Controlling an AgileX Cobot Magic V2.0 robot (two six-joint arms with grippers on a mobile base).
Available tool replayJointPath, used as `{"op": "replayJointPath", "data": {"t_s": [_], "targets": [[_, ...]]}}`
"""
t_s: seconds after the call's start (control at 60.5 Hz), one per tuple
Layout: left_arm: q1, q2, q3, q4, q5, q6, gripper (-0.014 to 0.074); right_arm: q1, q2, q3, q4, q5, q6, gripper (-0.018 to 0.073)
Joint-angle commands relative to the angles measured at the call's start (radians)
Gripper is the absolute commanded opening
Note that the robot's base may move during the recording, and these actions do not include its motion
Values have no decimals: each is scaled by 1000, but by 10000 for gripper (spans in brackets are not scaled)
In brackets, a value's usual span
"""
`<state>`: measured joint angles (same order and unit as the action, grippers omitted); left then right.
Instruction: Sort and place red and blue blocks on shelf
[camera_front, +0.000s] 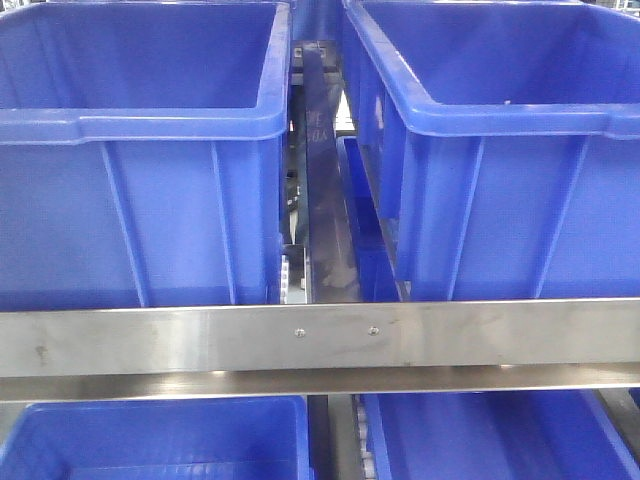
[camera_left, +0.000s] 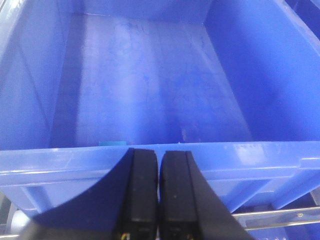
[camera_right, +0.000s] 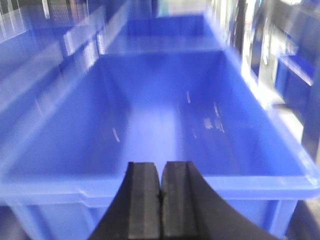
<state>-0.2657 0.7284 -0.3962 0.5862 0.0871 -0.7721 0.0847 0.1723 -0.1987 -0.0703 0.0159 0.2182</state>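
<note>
Shelf (camera_front: 200, 338) fills your front view: its brushed-metal rail with two screws runs under two large blue bins (camera_front: 140, 150), with more bins on the tier below. No arm shows there. Only your left wrist view shows the left claw (camera_left: 159, 187), fingers pressed together and holding nothing, just above a bin's near rim (camera_left: 240, 152). The blurred right wrist view shows the right claw (camera_right: 161, 195) likewise closed. You see a blue block in the left wrist view, just behind the bin's near rim, but no red block anywhere.

shelf (camera_front: 200, 338) steel rail, 2 screws | upper tier: 2 blue bins (camera_front: 140, 150) side by side
</note>
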Motion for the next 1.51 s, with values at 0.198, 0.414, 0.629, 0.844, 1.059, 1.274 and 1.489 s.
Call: {"op": "replayJointPath", "data": {"t_s": [0.198, 0.414, 0.629, 0.844, 1.059, 1.274, 1.489], "targets": [[-3, -6, -29, 4, -65, -1, 122, -6, -190, 155, 19, -34, 9, 48], [-3, -6, -29, 4, -65, -1, 122, -6, -203, 207, 27, -21, 20, 48], [-3, -6, -29, 4, -65, -1, 122, -6, -203, 207, 27, -21, 20, 48], [-3, -6, -29, 4, -65, -1, 122, -6, -203, 207, 27, -21, 20, 48], [-3, -6, -29, 4, -65, -1, 122, -6, -203, 207, 27, -21, 20, 48], [-3, -6, -29, 4, -65, -1, 122, -6, -203, 207, 27, -21, 20, 48], [-3, -6, -29, 4, -65, -1, 122, -6, -203, 207, 27, -21, 20, 48]]}}
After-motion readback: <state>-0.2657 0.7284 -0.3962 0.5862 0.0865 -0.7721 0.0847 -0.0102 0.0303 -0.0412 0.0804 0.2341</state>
